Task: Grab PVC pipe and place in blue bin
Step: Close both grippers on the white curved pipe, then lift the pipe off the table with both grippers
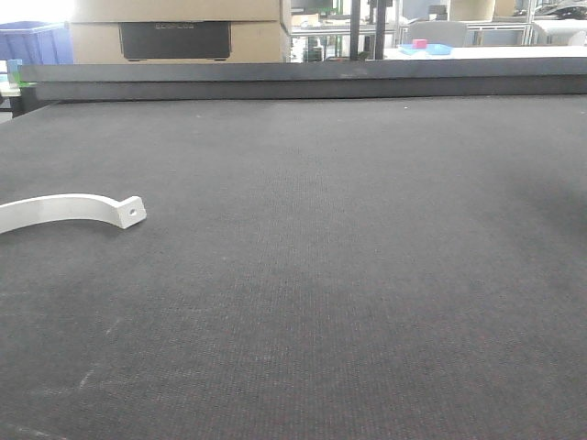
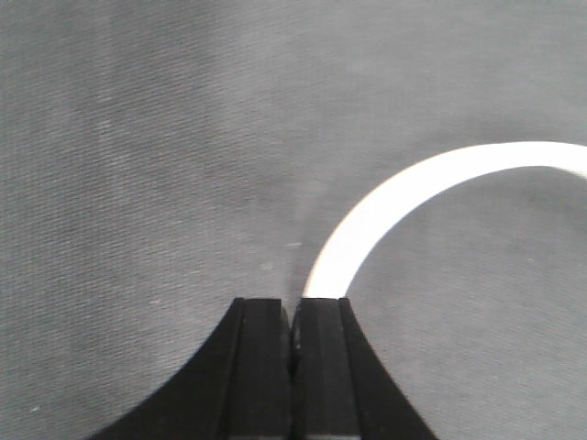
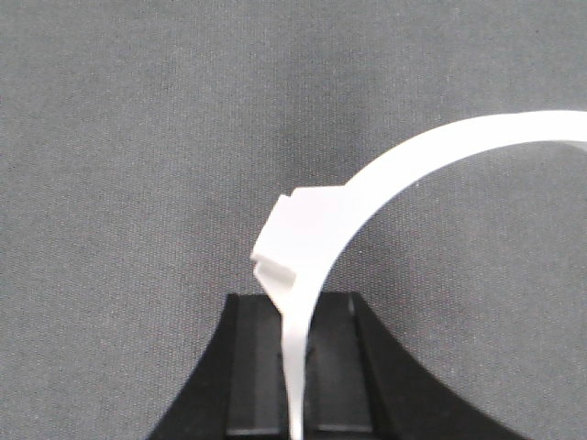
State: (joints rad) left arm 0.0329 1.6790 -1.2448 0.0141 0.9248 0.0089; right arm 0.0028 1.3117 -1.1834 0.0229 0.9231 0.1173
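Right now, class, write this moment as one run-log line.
left gripper shut | right gripper clamps PVC pipe | blue bin far back-left | pipe not yet binned

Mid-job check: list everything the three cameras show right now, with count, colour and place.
PVC pipe: one, white, flat on the mat at front view's left edge, holed tab pointing right.
clamped arc: one, white, carrying a blocky lump, between the right fingers; same piece or another, cannot tell.
second arc: one, white, ending at the left fingers' tip; same doubt.
mat: one, dark grey, the whole work surface.
blue bin: one, far left background.
cardboard boxes: at least two, tan, stacked behind the mat.
blue tray: one, background right, pink item on it.
left fingers: two, black, pressed together.
right fingers: two, black, shut on the clamped arc.
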